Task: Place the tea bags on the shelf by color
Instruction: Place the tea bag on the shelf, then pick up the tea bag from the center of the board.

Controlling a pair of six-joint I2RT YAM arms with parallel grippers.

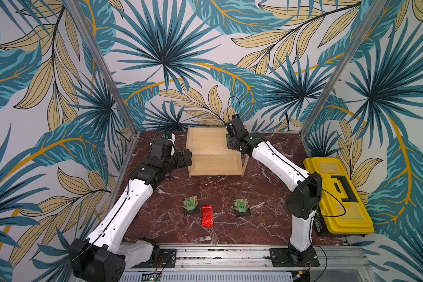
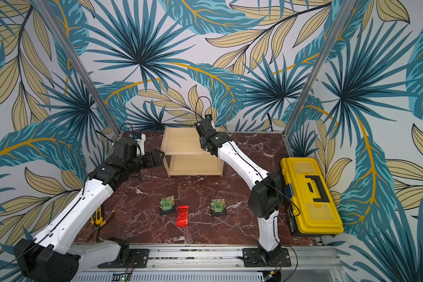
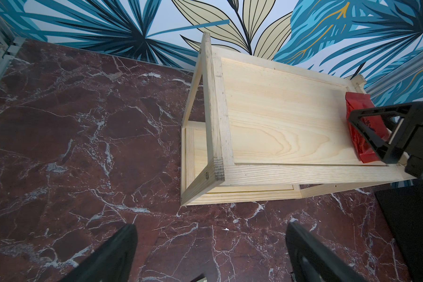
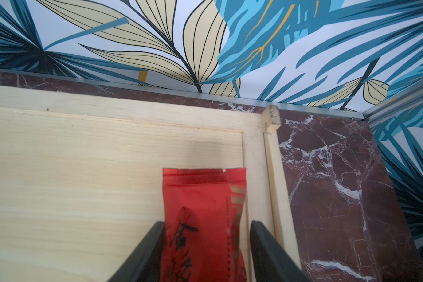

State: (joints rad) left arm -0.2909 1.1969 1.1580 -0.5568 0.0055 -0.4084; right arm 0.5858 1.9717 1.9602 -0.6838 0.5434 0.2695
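The light-wood shelf stands at the back of the marble table. One red tea bag lies on its top board at the right end, against the rim. My right gripper straddles it, jaws apart, with a gap beside one finger. On the table in front lie another red tea bag and two green-and-gold tea bags. My left gripper hangs open and empty over bare marble at the shelf's left end.
A yellow toolbox lies along the table's right edge, behind the right arm. Yellow-handled pliers lie at the left edge under the left arm. The patterned back wall stands just behind the shelf.
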